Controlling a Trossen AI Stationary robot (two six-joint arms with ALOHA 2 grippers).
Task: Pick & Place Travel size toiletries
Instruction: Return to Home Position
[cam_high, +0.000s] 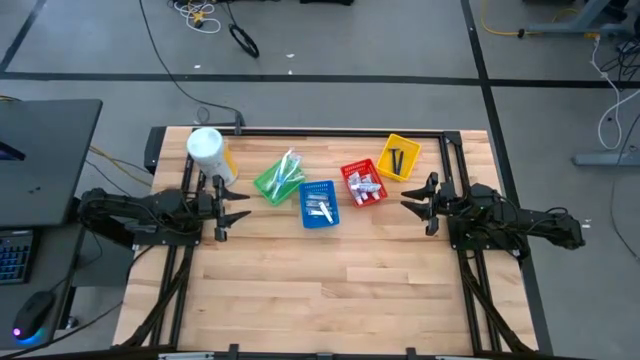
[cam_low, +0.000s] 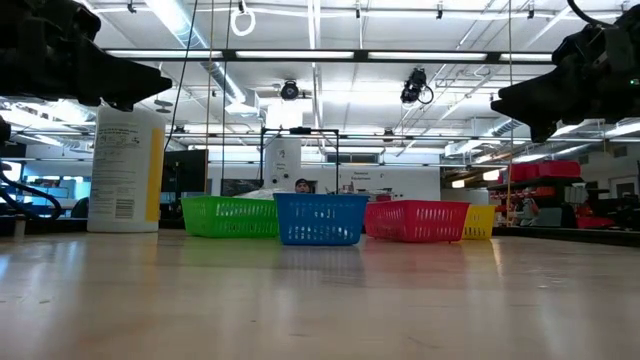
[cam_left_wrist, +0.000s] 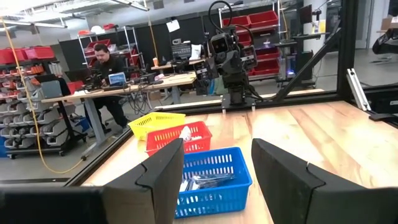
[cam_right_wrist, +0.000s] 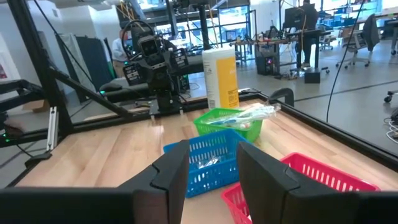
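Four mesh baskets stand in a row near the table's far edge. The green basket (cam_high: 279, 178) holds slim toothbrushes, the blue basket (cam_high: 318, 204) small white tubes, the red basket (cam_high: 363, 184) small white tubes, the yellow basket (cam_high: 398, 157) dark razors. My left gripper (cam_high: 236, 205) hovers open and empty above the table, left of the blue basket. My right gripper (cam_high: 416, 195) hovers open and empty, right of the red basket. In the left wrist view the open fingers (cam_left_wrist: 168, 174) frame the blue basket (cam_left_wrist: 214, 180).
A big white cylindrical canister (cam_high: 206, 150) with a yellow label stands at the table's far left corner. A dark frame (cam_high: 340, 131) runs along the table's far edge. A person sits at a desk (cam_left_wrist: 109, 62) in the room beyond. Bare wood (cam_high: 330, 290) fills the near half.
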